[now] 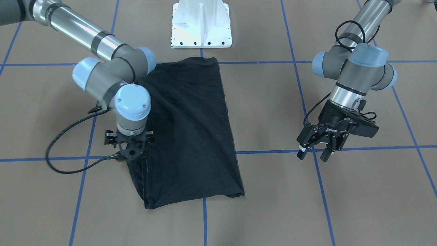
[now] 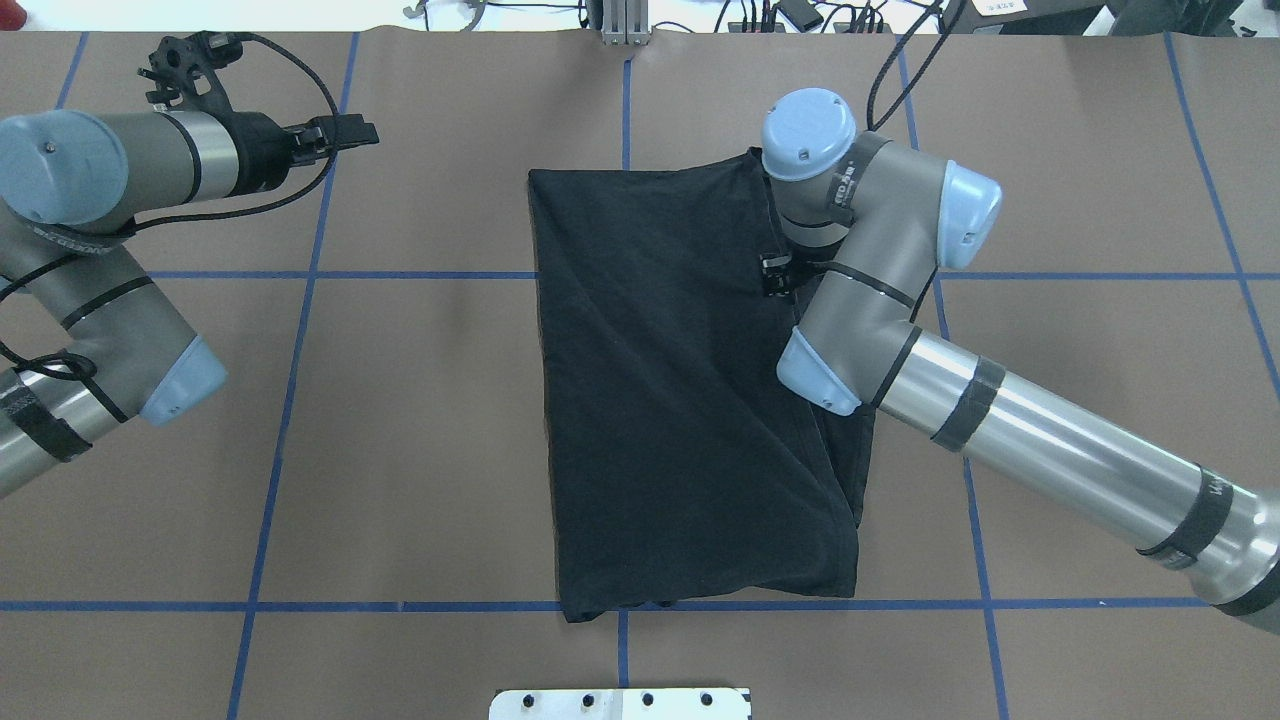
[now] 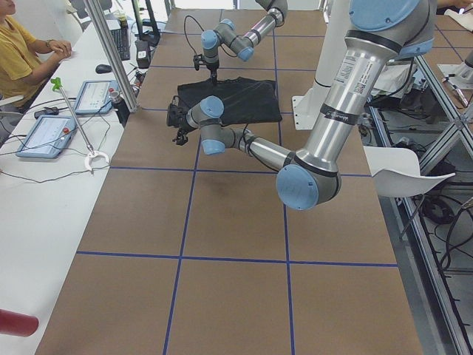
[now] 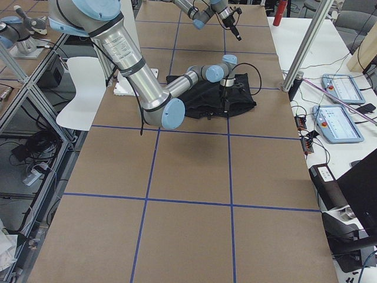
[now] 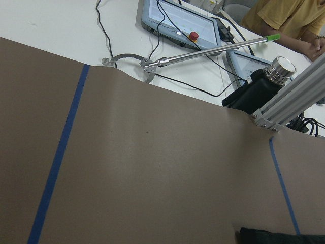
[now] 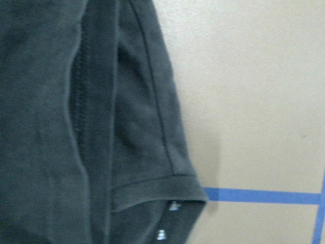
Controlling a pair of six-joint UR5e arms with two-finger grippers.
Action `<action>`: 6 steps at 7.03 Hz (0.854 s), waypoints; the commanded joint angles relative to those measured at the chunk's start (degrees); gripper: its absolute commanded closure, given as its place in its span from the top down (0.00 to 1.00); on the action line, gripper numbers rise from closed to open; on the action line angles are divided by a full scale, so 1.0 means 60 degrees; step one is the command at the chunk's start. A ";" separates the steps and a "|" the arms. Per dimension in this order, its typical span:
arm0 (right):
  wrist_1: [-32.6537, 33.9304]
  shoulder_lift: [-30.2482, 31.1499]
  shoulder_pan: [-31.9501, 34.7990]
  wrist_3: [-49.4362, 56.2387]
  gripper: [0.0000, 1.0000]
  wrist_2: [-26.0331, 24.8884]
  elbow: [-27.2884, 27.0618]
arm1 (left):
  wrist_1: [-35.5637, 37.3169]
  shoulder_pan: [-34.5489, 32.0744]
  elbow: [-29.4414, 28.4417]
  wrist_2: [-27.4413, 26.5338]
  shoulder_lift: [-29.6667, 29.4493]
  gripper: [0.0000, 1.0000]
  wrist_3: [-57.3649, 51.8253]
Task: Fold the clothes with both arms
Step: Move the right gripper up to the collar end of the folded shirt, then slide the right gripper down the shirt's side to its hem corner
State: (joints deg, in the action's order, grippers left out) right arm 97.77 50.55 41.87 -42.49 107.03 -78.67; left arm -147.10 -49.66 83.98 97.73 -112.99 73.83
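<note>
**A:** What is the table (image 1: 273,205) like, and what lies on it?

**B:** Its top is brown and matt, like paper, with blue tape lines (image 1: 273,151) that make a grid. On it lies the T-shirt (image 1: 191,130). It is of black soft knit, folded into a long strip with slanted creases. The far end of the strip is near the white base (image 1: 201,24) but does not touch it.

**A:** Where is the shirt in relation to the grippers?

**B:** The right gripper (image 1: 132,153) points straight down on the long edge of the shirt, at the robot's right side, toward the end away from the base. Its wrist camera shows a stitched sleeve hem (image 6: 152,188) that lies flat on the table. The left gripper (image 1: 312,153) is well apart from the shirt, above the table.

**A:** And the fingers?

**B:** The left gripper has its fingers spread and holds nothing. The fingers of the right gripper are hidden under its own body, so one cannot tell if they pinch the cloth.
</note>
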 commanded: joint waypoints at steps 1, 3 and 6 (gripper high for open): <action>0.0617 0.0833 0.0142 -0.0046 1.00 0.0077 -0.1573 | -0.0005 0.0000 0.0037 0.0001 -0.0007 1.00 0.0000; 0.0946 0.1065 -0.0236 -0.3618 1.00 0.0530 -0.3010 | -0.0020 0.0058 0.0080 0.0016 -0.0021 1.00 0.0247; -0.0710 0.2113 -0.1701 -1.1497 0.98 0.0370 -0.4169 | -0.0034 0.0088 0.0344 0.0558 0.0008 1.00 0.0557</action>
State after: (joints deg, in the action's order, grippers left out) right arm 100.35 59.06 34.54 -92.99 109.42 -100.84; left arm -147.24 -49.22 85.49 100.20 -113.00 76.72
